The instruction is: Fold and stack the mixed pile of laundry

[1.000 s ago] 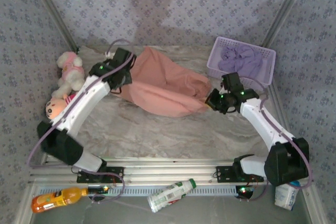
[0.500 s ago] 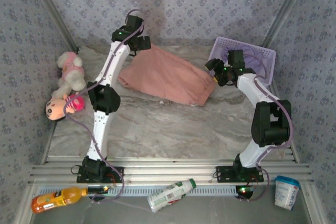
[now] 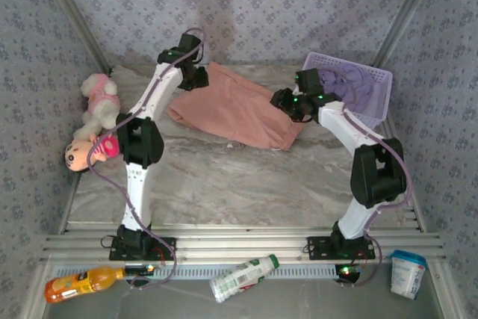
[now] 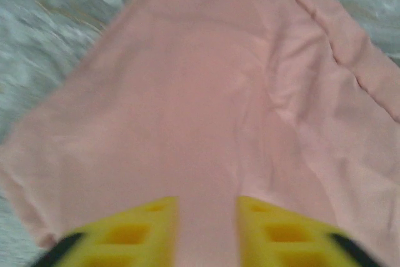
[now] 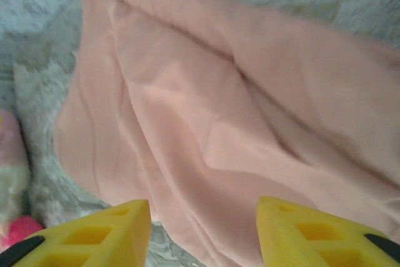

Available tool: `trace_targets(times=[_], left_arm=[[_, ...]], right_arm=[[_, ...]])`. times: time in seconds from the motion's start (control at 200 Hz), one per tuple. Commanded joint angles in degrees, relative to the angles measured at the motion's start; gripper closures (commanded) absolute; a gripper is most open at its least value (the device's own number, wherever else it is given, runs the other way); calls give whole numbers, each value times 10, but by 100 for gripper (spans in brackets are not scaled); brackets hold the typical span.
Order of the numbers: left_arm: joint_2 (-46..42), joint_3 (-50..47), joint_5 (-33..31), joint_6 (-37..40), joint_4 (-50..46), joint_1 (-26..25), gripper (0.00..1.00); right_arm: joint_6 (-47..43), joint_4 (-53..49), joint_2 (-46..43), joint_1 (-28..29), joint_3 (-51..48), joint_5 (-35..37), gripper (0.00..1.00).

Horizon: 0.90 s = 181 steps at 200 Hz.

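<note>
One lavender shirt (image 3: 349, 84) inside the mesh basket (image 3: 351, 63), back right.

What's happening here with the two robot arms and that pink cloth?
Two arms are working on laundry. The salmon-pink shorts lie spread on the far part of the table. The left gripper is over their far left corner, fingers narrowly apart; whether it pinches cloth is unclear. The right gripper hovers open over the right end. The lavender shirt sits bunched in the basket, not yet folded.
</note>
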Motion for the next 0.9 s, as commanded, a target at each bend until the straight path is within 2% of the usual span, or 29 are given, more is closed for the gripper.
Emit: trace_targets(times=[0.0, 0.175, 0.265, 0.42, 0.56, 0.73, 0.899], left_arm=[[-18, -71, 50, -34, 87, 1, 100], [-16, -175, 19, -39, 117, 3, 100], [-38, -272, 11, -53, 147, 10, 100], [-117, -454, 4, -86, 219, 13, 100], [-200, -596, 10, -115, 244, 8, 100], [-342, -745, 8, -162, 240, -36, 100], [-486, -815, -13, -237, 182, -114, 100]], right_arm=[[-8, -12, 61, 10, 4, 8, 51], [-8, -5, 122, 20, 8, 7, 52], [-24, -19, 135, 21, 9, 6, 52], [-84, -77, 141, 26, 8, 25, 46], [-142, -126, 133, 31, 4, 41, 43], [-223, -193, 104, 57, -17, 55, 41], [-273, -233, 55, 78, -77, 66, 41]])
